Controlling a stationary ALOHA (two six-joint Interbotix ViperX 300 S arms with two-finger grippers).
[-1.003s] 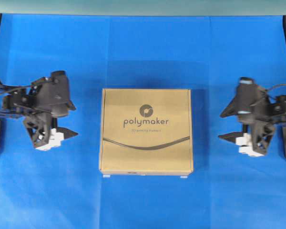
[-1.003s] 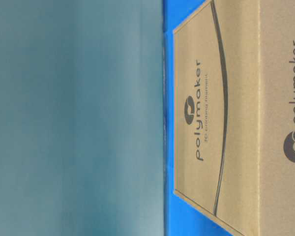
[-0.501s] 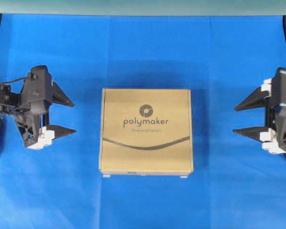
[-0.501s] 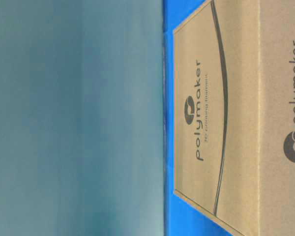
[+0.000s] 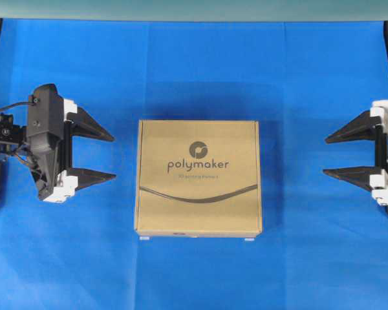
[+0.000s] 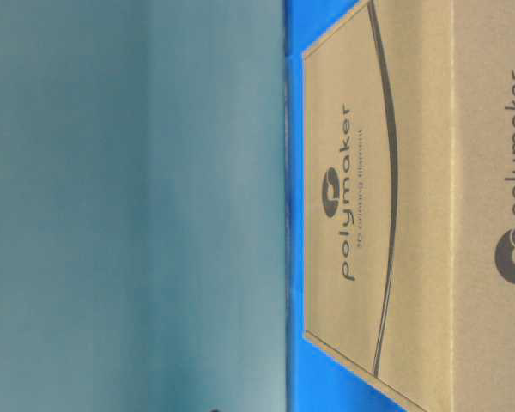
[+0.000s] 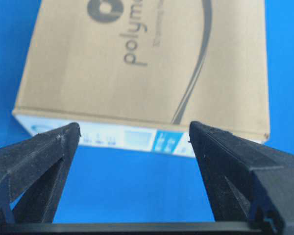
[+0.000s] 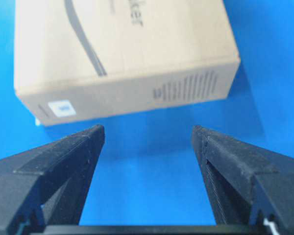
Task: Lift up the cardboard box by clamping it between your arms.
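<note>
Blue cloth point(image 5: 200, 71) covers the whole work surface, with a grey-green wall point(image 6: 129, 206) behind it in the table-level view. At the middle of the cloth lies the cardboard box point(image 5: 198, 177), flat and square, its top printed with a round dark emblem, the word "polymaker" in lowercase, a smaller line of text beneath it too blurred to read, and a curved dark line. The table-level view shows "polymaker" and the emblem again on one side face. The left wrist view shows a white and blue label strip point(image 7: 137, 139) along the box's near side, its print unreadable; the right wrist view shows a small white sticker and a block of fine dark print, also unreadable.

The left gripper point(image 5: 114, 155) sits just left of the box, its 2 pointed fingers spread wide and aimed at it, not touching. The right gripper point(image 5: 324, 155) stands well apart on the right, likewise spread wide and holding nothing.
</note>
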